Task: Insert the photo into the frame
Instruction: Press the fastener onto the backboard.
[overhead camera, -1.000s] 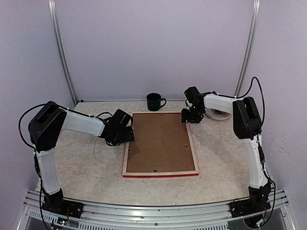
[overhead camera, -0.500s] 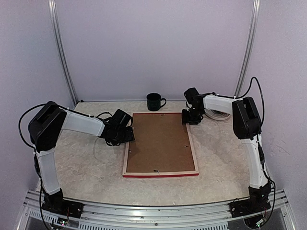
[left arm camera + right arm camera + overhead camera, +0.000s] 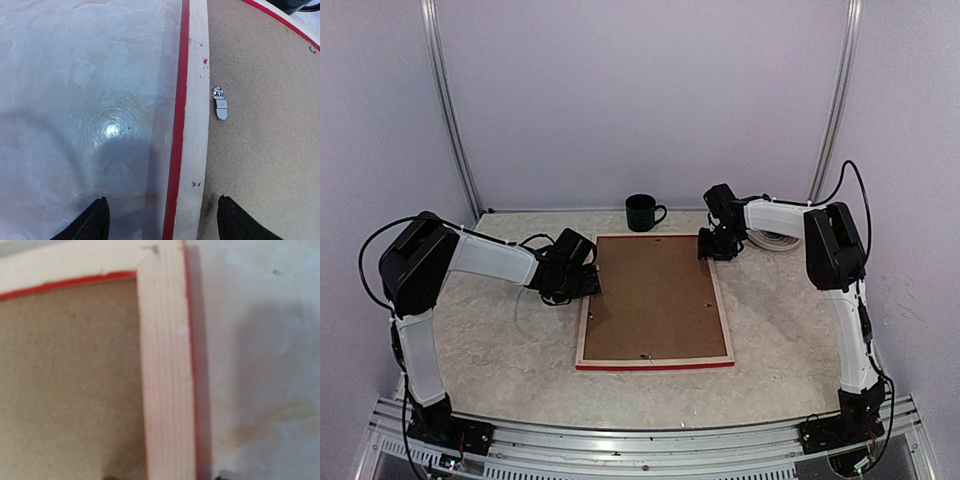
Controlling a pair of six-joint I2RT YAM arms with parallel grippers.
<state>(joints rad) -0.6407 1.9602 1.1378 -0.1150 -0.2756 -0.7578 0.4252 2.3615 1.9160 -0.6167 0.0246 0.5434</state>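
The frame (image 3: 582, 330) lies face down in the middle of the table, pale wood back up and red edge showing. A brown backing board (image 3: 655, 300) fills its opening. The photo is hidden. My left gripper (image 3: 584, 284) is low over the frame's left rail (image 3: 197, 100), open, one fingertip over the table and the other over the board (image 3: 265, 125). My right gripper (image 3: 714, 246) is at the far right corner, open, and it straddles the right rail (image 3: 165, 365) without touching it. Only its fingertips (image 3: 220, 475) show at the bottom of the right wrist view.
A dark mug (image 3: 642, 212) stands just beyond the frame's far edge. Something white and round (image 3: 775, 238) lies at the far right, behind the right arm. A small metal clip (image 3: 220, 103) sits on the board near the left rail. Walls close in the table's far and side edges.
My right gripper has shifted slightly along the frame's far right corner and its jaws have narrowed a little. The left arm and the frame have not moved.
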